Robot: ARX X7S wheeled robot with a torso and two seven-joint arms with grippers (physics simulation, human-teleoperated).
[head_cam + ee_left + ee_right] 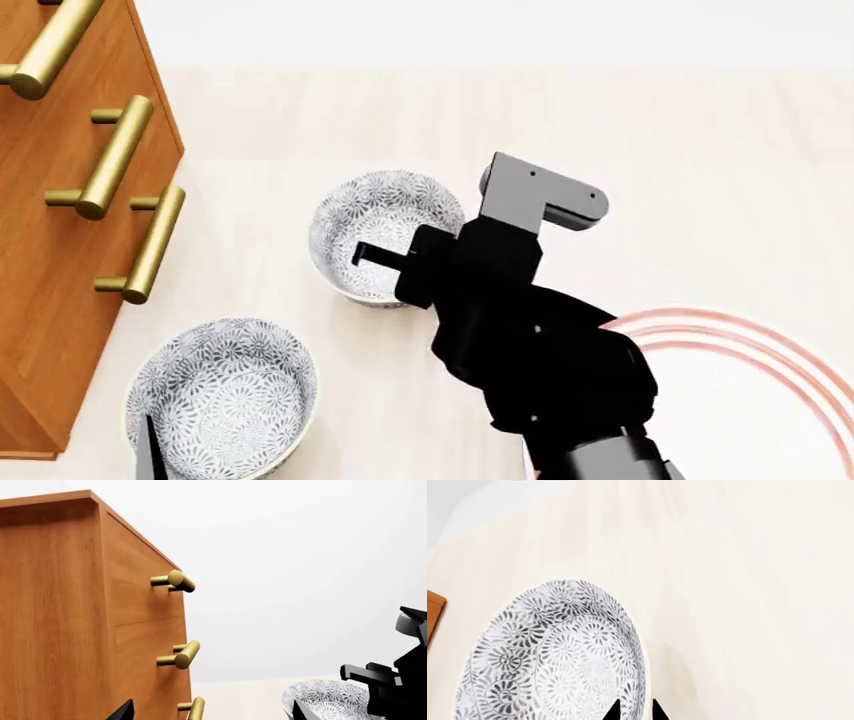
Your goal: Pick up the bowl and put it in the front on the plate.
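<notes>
The bowl, white with a dense grey-blue floral pattern, stands mid-table in the head view. It also fills the lower left of the right wrist view and shows in the left wrist view. My right gripper has its two black tips close together astride the bowl's rim, one inside and one outside; in the head view the gripper sits at the bowl's near right edge. The plate, white with thin red rings, lies at the lower right, partly hidden by my right arm. My left gripper is open and holds nothing.
A second, like-patterned bowl sits near the front left, with one left finger over it. A wooden dresser with brass bar handles lines the left side, close to my left gripper.
</notes>
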